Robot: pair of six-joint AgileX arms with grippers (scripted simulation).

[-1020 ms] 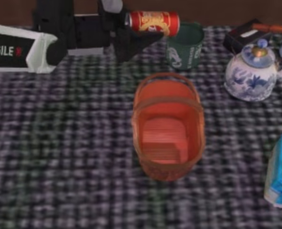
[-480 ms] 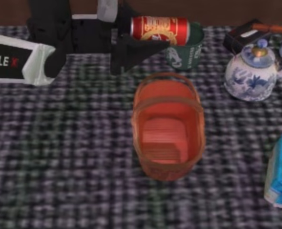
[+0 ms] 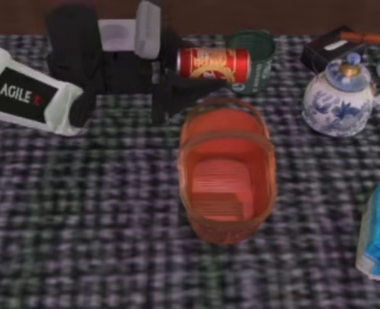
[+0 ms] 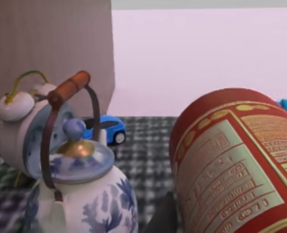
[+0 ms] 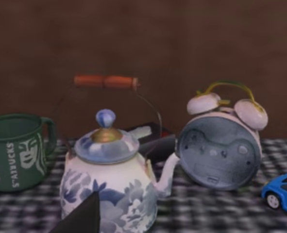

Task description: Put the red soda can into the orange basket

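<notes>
The left gripper (image 3: 199, 80) is holding the small red cylindrical soda can (image 3: 213, 64) lying sideways in the air, its dark fingers closed on the can's left end, just beyond the far rim of the oval orange woven basket (image 3: 226, 170) and in front of the dark green mug (image 3: 257, 55). The basket is sitting at the middle of the checked cloth-covered table (image 3: 80, 219). In the left wrist view the can (image 4: 235, 165) is filling the frame beside the blue-and-white porcelain teapot (image 4: 80, 194). To the right are lying a round alarm clock (image 5: 221, 145), a blue toy car (image 5: 284, 191) and a blue carton (image 3: 379, 228). Of the right gripper only a dark fingertip is showing in its wrist view, and I cannot tell how far it is parted.
</notes>
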